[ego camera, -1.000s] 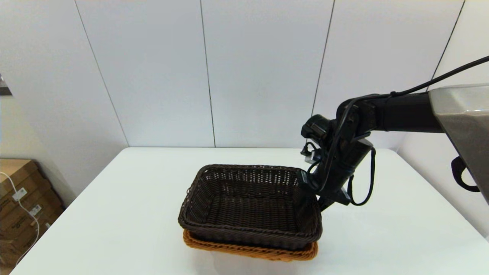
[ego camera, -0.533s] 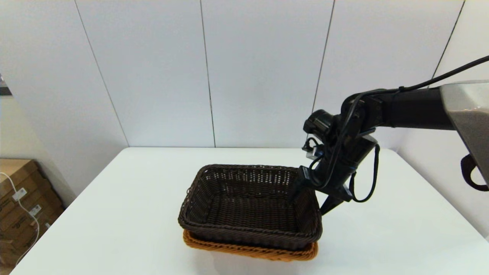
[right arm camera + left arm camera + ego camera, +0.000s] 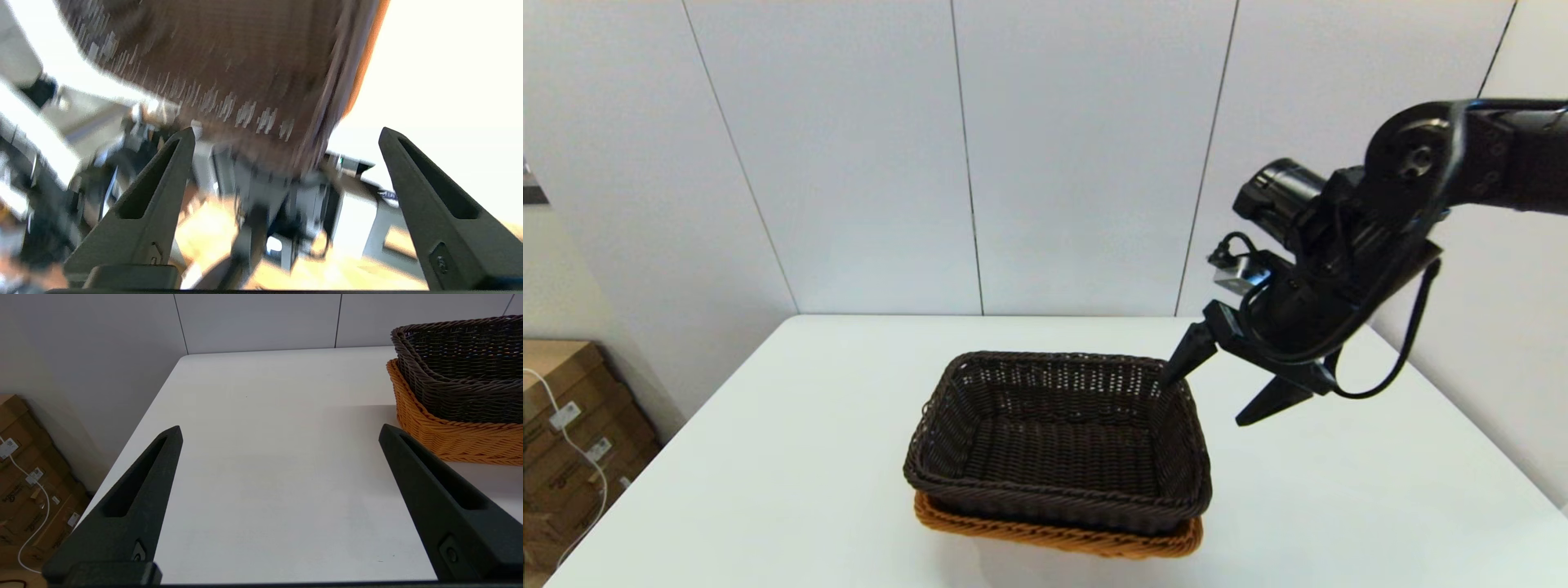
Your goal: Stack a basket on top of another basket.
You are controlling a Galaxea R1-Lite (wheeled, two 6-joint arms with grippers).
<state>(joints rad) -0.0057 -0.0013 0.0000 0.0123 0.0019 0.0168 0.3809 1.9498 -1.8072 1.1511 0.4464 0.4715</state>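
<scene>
Take the white table as the work surface; find it across the lower half of the head view.

Locate the dark basket at lower centre of the head view, seated inside the orange basket. Expect only an orange strip along the lower edge of the pair. In the left wrist view, find both at the right edge: dark basket above, orange basket below, rims roughly parallel. Judge the stacking itself as done and the step in hand as clearing the arm away.

Locate the right gripper at centre right of the head view, up off the table beside the upper right corner of the dark basket. Note the jaws spread wide and holding nothing. Note one fingertip overlapping that corner of the rim in the picture; cannot tell whether touching or just above.

To do the step well:
- Keep the jaws wide open.
- Raise the gripper straight up before any sideways travel, to avoid snagging the open weave.
- Move away toward the right of the frame, never across the basket.
- Watch the dangling cable near the wrist; keep it off the rim.
- Check the dark basket for level seating once clear.

Leave the left gripper parked above the table's left side, well apart from the baskets, jaws wide open and empty.
</scene>
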